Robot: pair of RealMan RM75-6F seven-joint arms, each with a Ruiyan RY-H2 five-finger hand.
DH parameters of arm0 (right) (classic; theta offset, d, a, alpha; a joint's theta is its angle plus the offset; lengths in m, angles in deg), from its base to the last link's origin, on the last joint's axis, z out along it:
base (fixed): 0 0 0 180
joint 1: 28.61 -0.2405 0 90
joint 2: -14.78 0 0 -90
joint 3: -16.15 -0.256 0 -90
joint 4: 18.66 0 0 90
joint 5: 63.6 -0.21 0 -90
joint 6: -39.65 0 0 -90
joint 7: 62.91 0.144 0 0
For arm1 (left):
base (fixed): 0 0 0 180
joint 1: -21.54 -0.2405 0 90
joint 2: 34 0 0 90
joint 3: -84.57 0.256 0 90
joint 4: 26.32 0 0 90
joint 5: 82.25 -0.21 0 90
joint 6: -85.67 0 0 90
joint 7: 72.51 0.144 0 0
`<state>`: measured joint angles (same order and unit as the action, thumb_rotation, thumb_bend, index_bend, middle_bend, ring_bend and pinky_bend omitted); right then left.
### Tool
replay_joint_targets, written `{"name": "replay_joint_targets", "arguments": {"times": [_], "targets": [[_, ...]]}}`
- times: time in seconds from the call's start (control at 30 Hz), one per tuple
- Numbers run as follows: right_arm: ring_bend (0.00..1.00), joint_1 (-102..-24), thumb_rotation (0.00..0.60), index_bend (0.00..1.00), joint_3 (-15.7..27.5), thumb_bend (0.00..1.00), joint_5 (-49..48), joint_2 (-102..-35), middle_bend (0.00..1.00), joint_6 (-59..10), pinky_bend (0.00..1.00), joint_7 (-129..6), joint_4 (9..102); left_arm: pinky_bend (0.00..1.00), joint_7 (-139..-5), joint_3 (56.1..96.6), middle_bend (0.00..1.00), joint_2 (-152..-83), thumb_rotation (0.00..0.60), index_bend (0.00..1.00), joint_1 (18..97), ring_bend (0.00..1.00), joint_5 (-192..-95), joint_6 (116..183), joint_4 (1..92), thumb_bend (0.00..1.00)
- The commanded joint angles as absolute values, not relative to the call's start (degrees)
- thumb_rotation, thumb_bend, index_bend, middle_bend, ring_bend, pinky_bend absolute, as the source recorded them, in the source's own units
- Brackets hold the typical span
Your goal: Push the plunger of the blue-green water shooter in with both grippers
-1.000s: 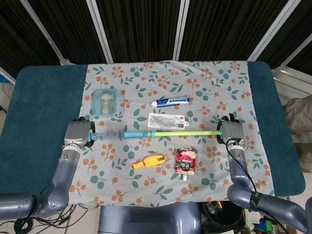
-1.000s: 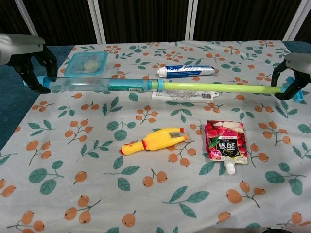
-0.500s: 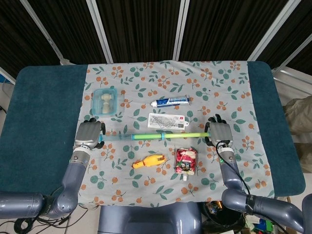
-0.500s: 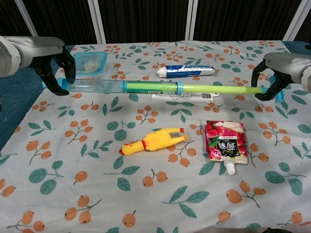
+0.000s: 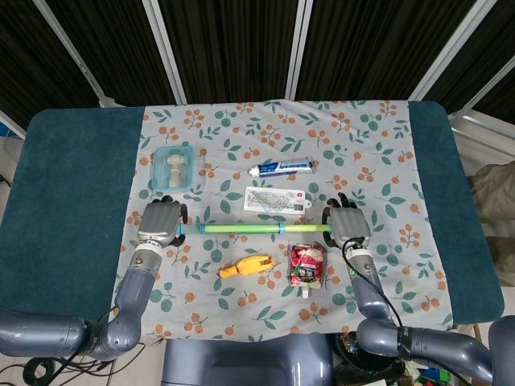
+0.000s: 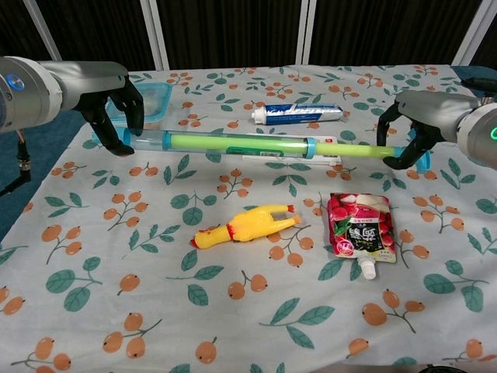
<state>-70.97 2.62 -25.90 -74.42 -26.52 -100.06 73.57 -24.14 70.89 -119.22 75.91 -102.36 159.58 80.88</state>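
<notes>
in the head view, your left hand (image 5: 159,220) is gripping the barrel end of the blue-green water shooter (image 5: 253,229), and your right hand (image 5: 347,226) is holding the plunger (image 5: 306,227) end. the shooter is held crosswise in the air above the flowered cloth (image 5: 362,137) on the desk (image 5: 68,193), just in front of a white packet (image 5: 277,199), with a toothpaste tube (image 5: 281,167) and a lidded box (image 5: 174,167) behind it.

in the chest view, your left hand (image 6: 116,109) is clamping the clear barrel (image 6: 225,144) and your right hand (image 6: 411,136) is curling around the plunger handle. a rubber chicken (image 6: 245,225) and a red pouch (image 6: 357,229) are lying nearer you, apart from the shooter.
</notes>
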Motion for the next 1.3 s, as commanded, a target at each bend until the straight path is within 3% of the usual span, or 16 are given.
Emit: {"name": "replay_joint_targets", "arguments": {"times": [0.03, 0.97, 1.1, 1.17, 1.3], "targets": [[0.04, -71.0, 0.600, 0.72, 2.7, 0.43, -25.8, -74.5, 0.18, -26.7, 0.19, -100.1, 73.8, 0.25, -24.1, 70.8, 0.38, -119.5, 0.600, 0.58, 76.1, 0.16, -102.2, 159.6, 80.8, 0.38], [0.04, -70.9, 0.600, 0.72, 2.4, 0.43, -26.0, -74.1, 0.18, -27.2, 0.19, -99.3, 75.3, 0.25, -23.1, 69.7, 0.38, -123.0, 0.600, 0.58, 78.1, 0.16, -101.5, 160.7, 80.6, 0.38], [0.04, -71.0, 0.600, 0.71, 2.6, 0.41, -26.3, -73.7, 0.17, -26.9, 0.19, -99.5, 75.5, 0.25, -23.2, 70.0, 0.35, -122.7, 0.600, 0.51, 77.9, 0.16, -101.7, 160.7, 80.7, 0.37], [0.04, -71.0, 0.600, 0.61, 2.8, 0.37, -26.8, -73.2, 0.13, -26.4, 0.19, -99.8, 75.8, 0.23, -23.1, 70.2, 0.31, -122.1, 0.600, 0.43, 77.7, 0.16, -101.5, 160.5, 81.0, 0.33], [0.01, -71.2, 0.600, 0.23, 3.1, 0.23, -28.4, -72.2, 0.04, -25.6, 0.18, -100.8, 76.3, 0.18, -23.5, 70.7, 0.21, -120.6, 0.600, 0.26, 76.9, 0.13, -101.0, 159.9, 81.5, 0.22]]}}
